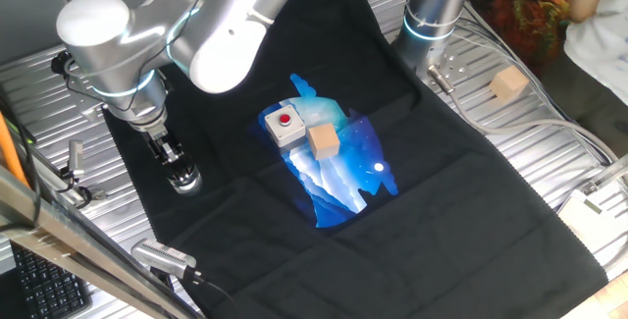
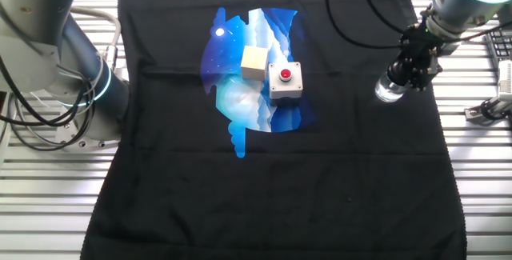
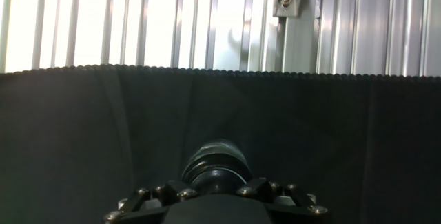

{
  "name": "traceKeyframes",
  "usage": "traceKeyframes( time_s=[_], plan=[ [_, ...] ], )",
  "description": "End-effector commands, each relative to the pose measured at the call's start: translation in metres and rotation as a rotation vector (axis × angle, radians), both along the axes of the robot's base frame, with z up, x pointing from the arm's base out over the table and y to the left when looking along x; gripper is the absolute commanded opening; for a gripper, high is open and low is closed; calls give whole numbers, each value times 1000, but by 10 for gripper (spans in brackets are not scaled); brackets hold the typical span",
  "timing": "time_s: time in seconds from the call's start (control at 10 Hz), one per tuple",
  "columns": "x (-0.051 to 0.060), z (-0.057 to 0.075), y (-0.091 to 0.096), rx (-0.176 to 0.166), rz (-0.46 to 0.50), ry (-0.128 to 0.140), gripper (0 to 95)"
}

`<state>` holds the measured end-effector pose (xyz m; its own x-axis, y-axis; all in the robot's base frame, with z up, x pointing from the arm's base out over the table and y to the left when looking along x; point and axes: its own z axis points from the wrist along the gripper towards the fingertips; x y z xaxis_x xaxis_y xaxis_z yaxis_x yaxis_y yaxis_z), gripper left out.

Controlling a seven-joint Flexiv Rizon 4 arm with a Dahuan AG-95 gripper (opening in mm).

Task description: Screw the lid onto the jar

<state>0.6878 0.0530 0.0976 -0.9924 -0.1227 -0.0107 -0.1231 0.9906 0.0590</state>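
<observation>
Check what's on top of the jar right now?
The gripper sits directly over the jar, with the black lid between its fingers. The jar mouth and threads are covered, so how well the lid is seated can't be seen.

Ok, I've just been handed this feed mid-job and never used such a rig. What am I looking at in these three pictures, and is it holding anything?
It is two silver robot arms, one with a two-finger gripper working over a black cloth laid on a metal table.

Two pictures come from fixed cameras on opposite sides of the table, so left and right swap between them. The third comes from a camera on the hand, looking along the fingers.

On the cloth's blue print sit a grey box with a red button and a wooden cube. A second cube lies off the cloth.

The gripper is at the cloth's edge, down over the jar, whose clear glass shows below the fingers. The dark round piece between the fingers looks like the lid; the jaws seem closed on it, but I cannot tell how far it is screwed on.
</observation>
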Motion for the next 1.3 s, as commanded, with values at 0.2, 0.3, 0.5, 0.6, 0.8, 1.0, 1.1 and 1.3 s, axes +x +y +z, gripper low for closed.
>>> traceKeyframes(
  time_s=[0.2, 0.3, 0.5, 0.6, 0.8, 1.0, 1.1, 1.3],
  plan=[
    [0, 0, 0, -21, 6, 0, 760],
    [1, 1, -1, -28, 9, 3, 760],
    [3, 9, -4, -30, 17, 8, 950],
    [4, 15, -6, -26, 20, 12, 950],
    [2, 42, -8, -17, 22, 18, 950],
    [-15, 78, -5, -17, 10, 27, 760],
    [-32, 94, -5, -16, 6, 25, 760],
    [-77, 114, -11, -4, -18, -12, 760]
  ],
)
